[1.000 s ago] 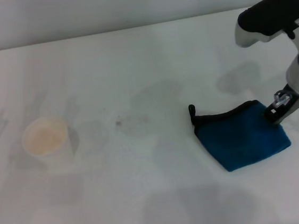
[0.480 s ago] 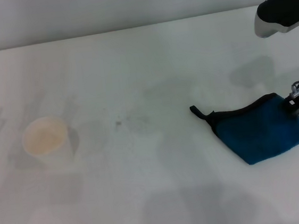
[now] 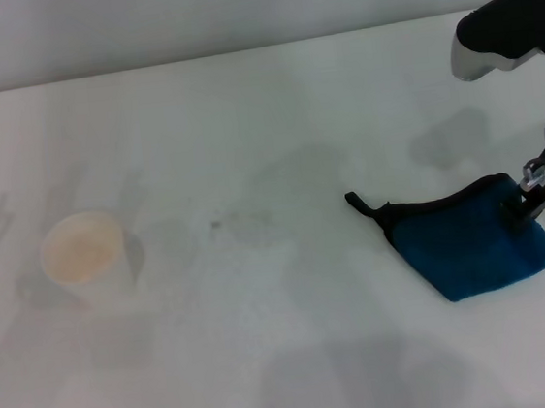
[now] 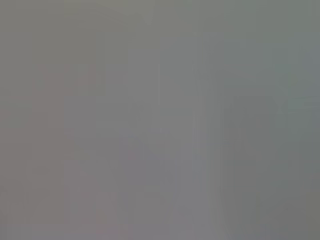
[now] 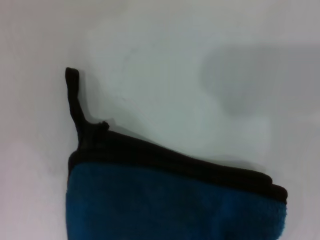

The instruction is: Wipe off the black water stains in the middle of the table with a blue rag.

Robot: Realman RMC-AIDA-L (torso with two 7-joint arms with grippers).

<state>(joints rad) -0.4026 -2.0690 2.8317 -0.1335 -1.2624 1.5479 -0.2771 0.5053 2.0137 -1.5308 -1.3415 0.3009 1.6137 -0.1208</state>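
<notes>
Broadly, the plain white smooth table carries everything. Its folded blue rag with black edging lies at the robot's right side, loop corner pointing toward the middle. The faint grey-brown water stains sit well apart from it, farther to the robot's left, so the wipe must travel leftward. A white paper cup stands beyond them. The right gripper is opening at the rag's far corner, letting go of the cloth. The left gripper is unseen.
</notes>
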